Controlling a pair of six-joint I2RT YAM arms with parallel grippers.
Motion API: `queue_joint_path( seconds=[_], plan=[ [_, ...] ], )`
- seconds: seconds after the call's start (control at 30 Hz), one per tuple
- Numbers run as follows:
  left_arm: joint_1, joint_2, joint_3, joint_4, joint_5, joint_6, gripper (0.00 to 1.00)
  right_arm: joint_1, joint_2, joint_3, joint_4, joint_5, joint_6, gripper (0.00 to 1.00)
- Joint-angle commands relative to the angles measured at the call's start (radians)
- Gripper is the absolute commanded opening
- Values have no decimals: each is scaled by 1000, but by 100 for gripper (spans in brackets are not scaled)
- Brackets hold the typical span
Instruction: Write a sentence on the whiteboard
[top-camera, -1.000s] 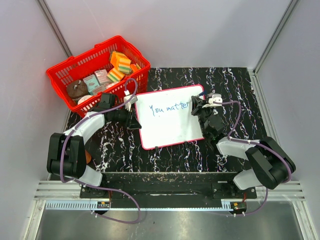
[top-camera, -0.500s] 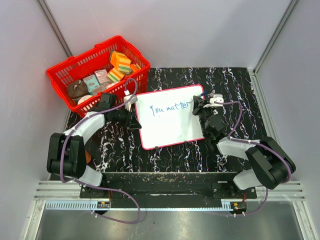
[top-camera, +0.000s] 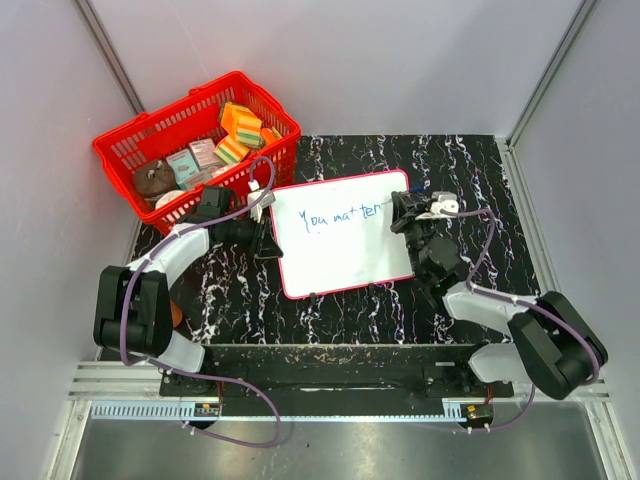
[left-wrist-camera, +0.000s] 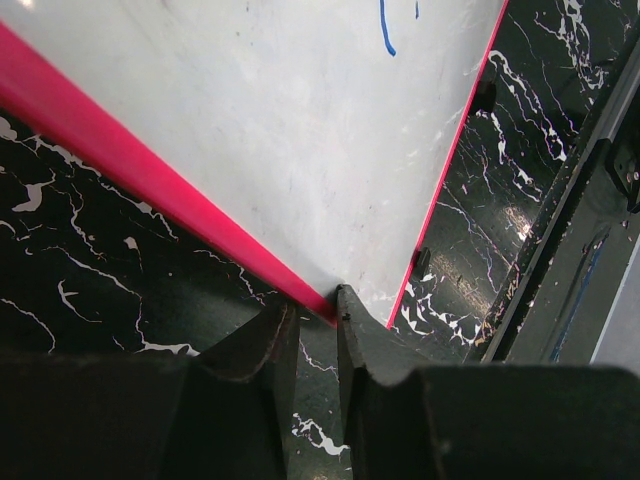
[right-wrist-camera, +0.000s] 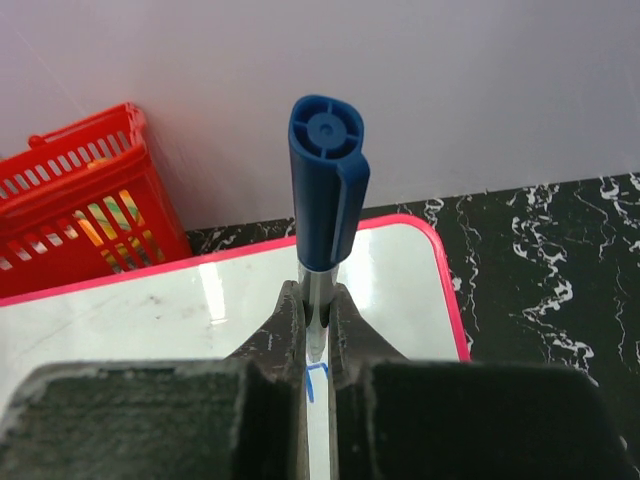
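The whiteboard (top-camera: 340, 250), white with a red frame, stands tilted on the black marbled table. Blue writing, the sentence (top-camera: 338, 214), reads "You matter" in one line near its far edge. My left gripper (top-camera: 268, 240) is at the board's left edge. In the left wrist view its fingers are shut on the red frame (left-wrist-camera: 318, 308). My right gripper (top-camera: 404, 214) is at the right end of the writing. It is shut on a marker (right-wrist-camera: 326, 170) with a blue cap on its rear end. A fresh blue stroke (right-wrist-camera: 312, 378) shows between the fingers, and the tip is hidden.
A red basket (top-camera: 128, 148) holding sponges and small packs stands at the back left, close to the left arm. Grey walls close in the table on the left, right and back. The board's two black feet (top-camera: 313, 296) point toward the arm bases.
My right gripper has moved a little to the right along the line with the marker, and the end of "matter" now shows. The left arm and the board have not moved.
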Motion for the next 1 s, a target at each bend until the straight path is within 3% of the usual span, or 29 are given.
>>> queue_joint_path(
  seconds=[0.0, 0.3, 0.67, 0.97],
  plan=[
    [-5, -38, 7, 48, -8, 50, 0, -8, -104, -22, 21, -45, 13, 0],
    [-5, -40, 9, 48, -11, 49, 0, 10, -141, -24, -50, -115, 39, 0],
    [-5, -34, 9, 48, -11, 50, 0, 260, -115, -11, -44, 25, -122, 0],
    [-5, -29, 9, 48, -13, 50, 0, 367, 74, 32, 76, 40, -154, 0]
  ],
)
